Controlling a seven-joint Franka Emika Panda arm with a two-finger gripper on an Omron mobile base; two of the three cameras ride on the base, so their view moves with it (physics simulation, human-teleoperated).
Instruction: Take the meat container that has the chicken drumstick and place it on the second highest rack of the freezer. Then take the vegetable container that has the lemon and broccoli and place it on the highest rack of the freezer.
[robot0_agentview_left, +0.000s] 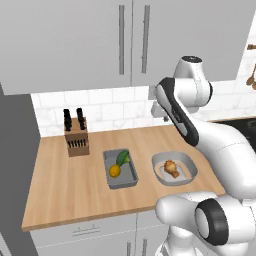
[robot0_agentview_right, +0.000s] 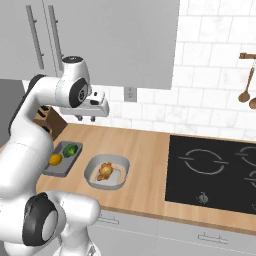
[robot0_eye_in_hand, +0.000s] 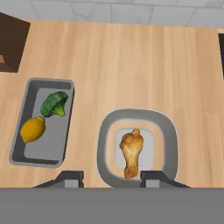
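The meat container (robot0_eye_in_hand: 105, 140), a rounded grey tub, holds the chicken drumstick (robot0_eye_in_hand: 131, 151) on the wooden counter; it also shows in the base views (robot0_agentview_left: 189, 162) (robot0_agentview_right: 122, 162). To its left lies the rectangular grey vegetable container (robot0_eye_in_hand: 48, 142) (robot0_agentview_left: 125, 181) (robot0_agentview_right: 61, 168) with a lemon (robot0_eye_in_hand: 33, 129) and broccoli (robot0_eye_in_hand: 54, 103). My gripper (robot0_eye_in_hand: 111, 177) (robot0_agentview_right: 85, 119) hangs high above the meat container, pointing down, open, with nothing between its fingers. The freezer is out of view.
A wooden knife block (robot0_agentview_left: 77, 136) (robot0_agentview_right: 50, 120) stands at the back left of the counter. A black cooktop (robot0_agentview_right: 215, 170) lies to the right. Grey wall cabinets (robot0_agentview_left: 130, 40) hang overhead, and a tall dark panel (robot0_agentview_left: 15, 165) bounds the counter's left end.
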